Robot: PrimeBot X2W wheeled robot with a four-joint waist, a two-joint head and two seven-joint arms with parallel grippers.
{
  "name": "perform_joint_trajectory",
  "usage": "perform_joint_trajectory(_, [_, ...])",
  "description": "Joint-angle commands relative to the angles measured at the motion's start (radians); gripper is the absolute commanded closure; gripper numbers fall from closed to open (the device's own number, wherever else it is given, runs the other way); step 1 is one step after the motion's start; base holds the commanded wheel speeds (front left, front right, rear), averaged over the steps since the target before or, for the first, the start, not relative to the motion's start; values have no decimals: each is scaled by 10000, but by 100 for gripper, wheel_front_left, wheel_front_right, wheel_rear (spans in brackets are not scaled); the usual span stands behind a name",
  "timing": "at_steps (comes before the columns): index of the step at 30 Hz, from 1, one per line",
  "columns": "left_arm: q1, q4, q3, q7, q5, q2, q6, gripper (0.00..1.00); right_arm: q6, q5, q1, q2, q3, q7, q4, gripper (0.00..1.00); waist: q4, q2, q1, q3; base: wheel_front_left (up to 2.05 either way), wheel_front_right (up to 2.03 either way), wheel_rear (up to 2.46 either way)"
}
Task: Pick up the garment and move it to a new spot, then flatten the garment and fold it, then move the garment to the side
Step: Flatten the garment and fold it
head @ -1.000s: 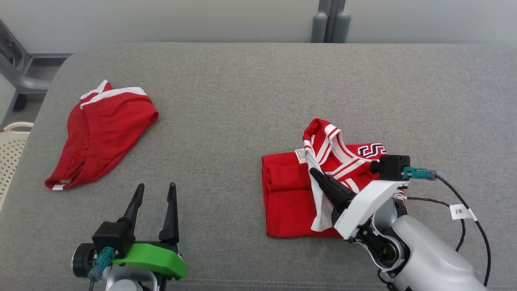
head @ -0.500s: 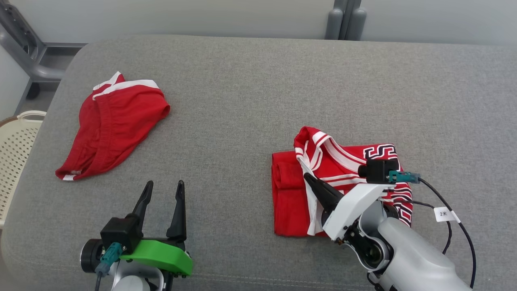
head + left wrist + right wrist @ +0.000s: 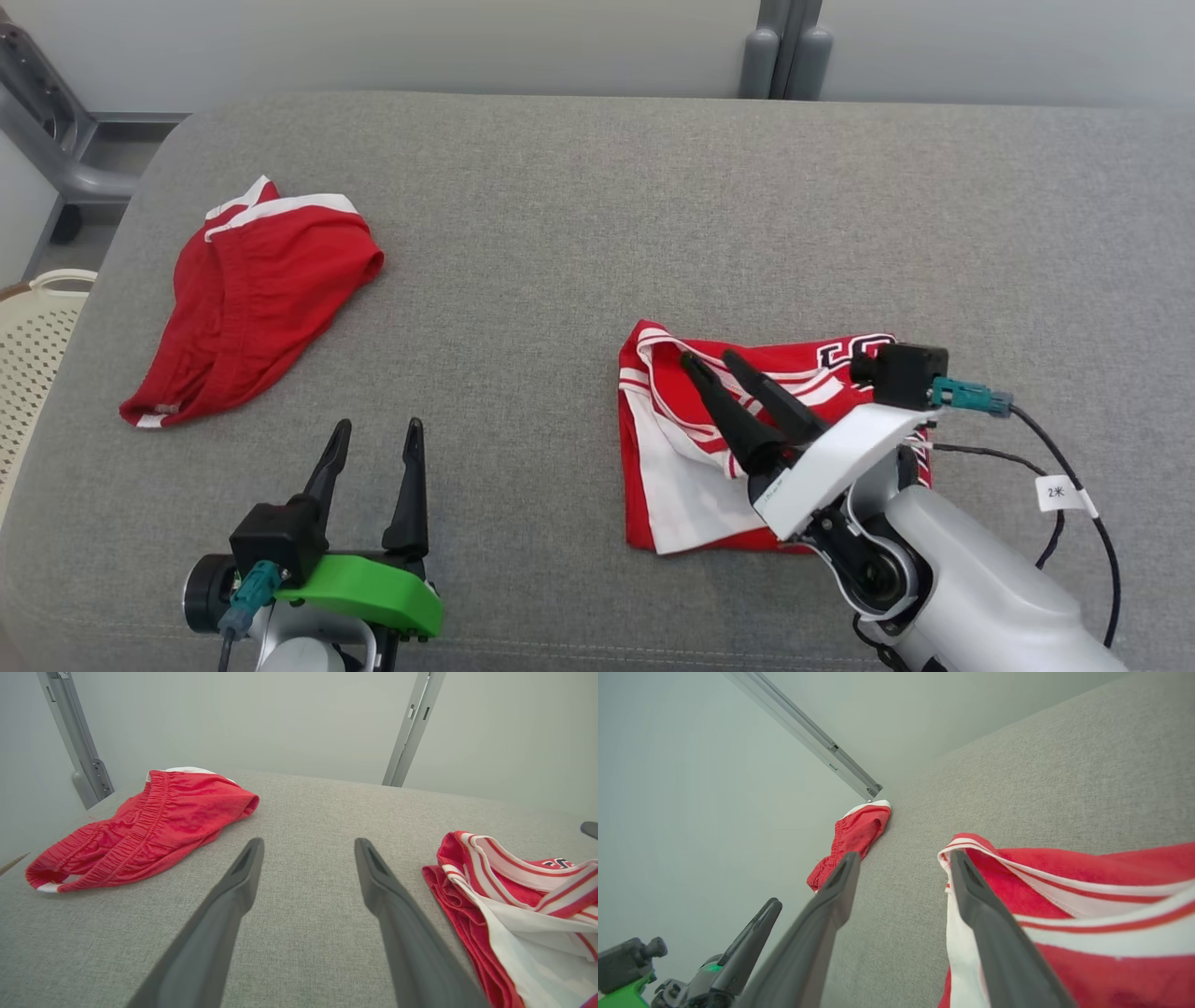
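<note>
The garment (image 3: 667,448), a red jersey with white stripes and dark lettering, lies folded on the grey padded surface right of centre. My right gripper (image 3: 708,357) hovers over its left half, open, with nothing between the fingers. In the right wrist view the right gripper (image 3: 904,855) stands open, one finger over the garment's (image 3: 1087,896) striped edge and the other over bare surface. My left gripper (image 3: 378,426) rests open at the lower left, apart from the garment. In the left wrist view the left gripper (image 3: 309,843) is open over bare cloth, the garment (image 3: 504,896) to its right.
Red shorts (image 3: 252,299) with a white band lie at the far left of the grey surface (image 3: 560,205); they also show as shorts (image 3: 154,821) and shorts (image 3: 852,835). A cream basket (image 3: 28,327) stands off the left edge. A grey metal frame (image 3: 47,131) is behind.
My right gripper has opened and let go of the jersey's raised striped layer, which now lies flat over the red part. The head camera has shifted slightly. The left arm is still.
</note>
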Motion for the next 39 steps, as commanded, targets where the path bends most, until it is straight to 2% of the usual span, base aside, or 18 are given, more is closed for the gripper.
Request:
perform_joint_trajectory(1, [27, -5, 24, -36, 38, 21, -12, 0, 3, 151, 208, -279, 42, -209, -434, 0, -47, 0, 0, -36, 0, 0, 0])
perform_joint_trajectory(8, [170, -30, 127, -36, 108, 22, -38, 0, 3, 350, 596, -1190, -417, -1018, -1505, 0, -200, 0, 0, -159, 0, 0, 0])
perform_joint_trajectory(11, [212, -52, 168, -36, 128, 21, -44, 0, 3, 146, 761, -1472, -876, -1238, -1533, 0, -278, 0, 0, -222, 0, 0, 0])
perform_joint_trajectory(13, [287, -78, 194, -36, 135, 21, -49, 0, 3, -408, 899, -1718, -1232, -1340, -1357, 0, -337, 0, 0, -283, 0, 0, 0])
perform_joint_trajectory(17, [366, -113, 209, -36, 148, 21, -55, 0, 3, -1084, 1208, -1920, -1800, -1404, -1080, 0, -374, 0, 0, -318, 0, 0, 0])
perform_joint_trajectory(24, [399, -164, 222, -36, 138, 22, -40, 0, 3, -2147, 1666, -1598, -2575, -1216, -673, 0, -417, 0, 0, -247, 0, 0, 0])
perform_joint_trajectory(29, [337, -163, 192, -36, 151, 21, -58, 0, 3, -2187, 1920, -1388, -2309, -763, -1238, 0, -388, 0, 0, -202, 0, 0, 0])
perform_joint_trajectory(34, [303, -141, 187, -36, 150, 22, -51, 0, 3, -1976, 2157, -1688, -1647, -162, -2076, 0, -330, 0, 0, -190, 0, 0, 0])
perform_joint_trajectory(39, [310, -145, 224, -36, 133, 21, -36, 0, 3, -2394, 2210, -1950, -1334, 80, -2582, 0, -307, 0, 0, -191, 0, 0, 0])
